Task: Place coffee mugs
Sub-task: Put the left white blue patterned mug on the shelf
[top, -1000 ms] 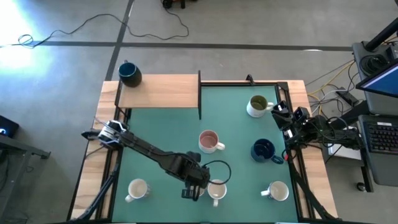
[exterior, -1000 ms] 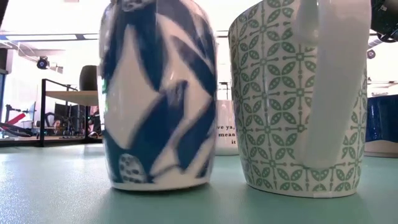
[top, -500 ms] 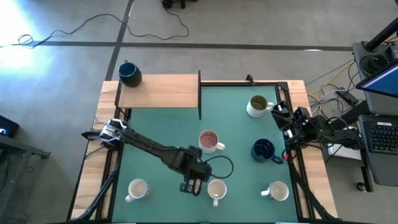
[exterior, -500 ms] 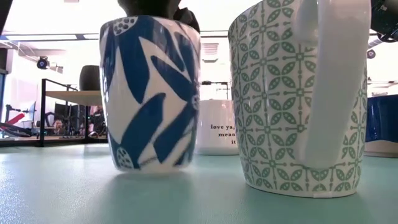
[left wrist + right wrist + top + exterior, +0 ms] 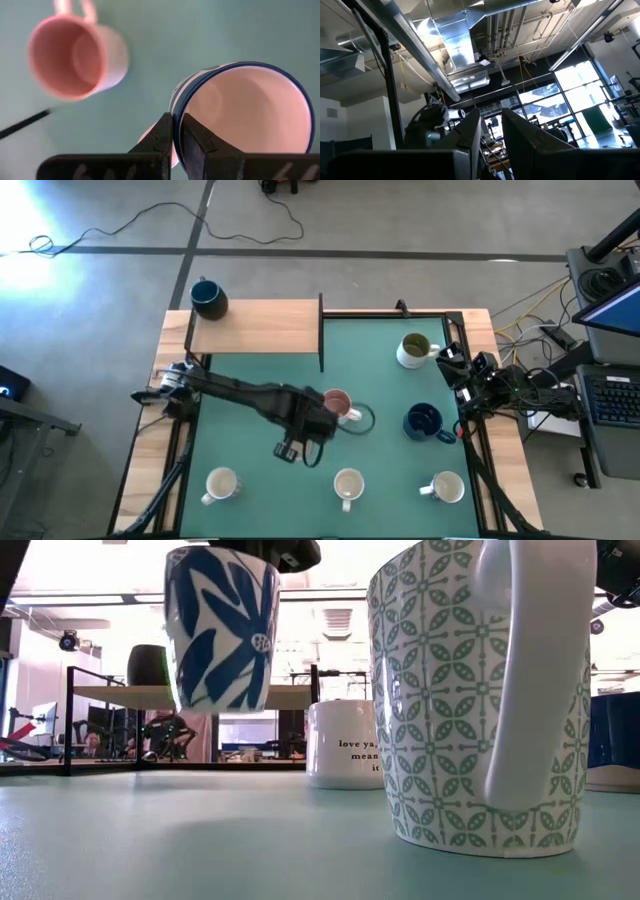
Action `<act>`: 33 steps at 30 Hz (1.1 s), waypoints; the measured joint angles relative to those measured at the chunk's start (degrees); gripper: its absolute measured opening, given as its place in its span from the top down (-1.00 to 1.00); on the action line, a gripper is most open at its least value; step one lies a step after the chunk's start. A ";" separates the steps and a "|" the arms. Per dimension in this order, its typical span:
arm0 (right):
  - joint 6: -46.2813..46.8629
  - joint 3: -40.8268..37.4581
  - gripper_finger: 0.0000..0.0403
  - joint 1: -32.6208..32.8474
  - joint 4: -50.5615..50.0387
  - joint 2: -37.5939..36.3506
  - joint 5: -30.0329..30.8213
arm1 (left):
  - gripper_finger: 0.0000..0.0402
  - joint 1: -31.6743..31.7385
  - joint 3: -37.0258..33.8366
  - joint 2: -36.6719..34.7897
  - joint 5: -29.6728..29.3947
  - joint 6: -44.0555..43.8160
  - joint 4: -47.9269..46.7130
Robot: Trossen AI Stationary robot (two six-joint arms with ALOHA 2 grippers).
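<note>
We see a white ceramic mug with blue leaf pattern (image 5: 222,628) lifted off the green mat, tilted, beside an upright pink-lined mug (image 5: 336,405). Olive-lined (image 5: 414,350), dark blue (image 5: 423,421) and cream mugs (image 5: 347,486) stand around.

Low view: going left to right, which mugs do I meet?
Blue-leaf mug lifted off the table → white lettered mug farther back → green-patterned mug up close → dark blue mug at the edge.
</note>
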 joint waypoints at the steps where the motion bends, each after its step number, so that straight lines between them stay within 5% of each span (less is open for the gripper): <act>1: 0.00 0.00 0.66 0.02 0.00 0.00 0.02 | 0.98 0.92 0.11 -0.73 0.00 0.77 -0.92; 15: 0.00 0.02 0.66 0.01 0.00 0.00 0.01 | 0.96 19.05 0.36 -9.66 0.07 13.37 -9.10; 33: 0.00 0.00 0.66 0.01 0.00 -0.02 0.01 | 0.95 44.15 8.60 -9.99 2.05 9.35 -10.42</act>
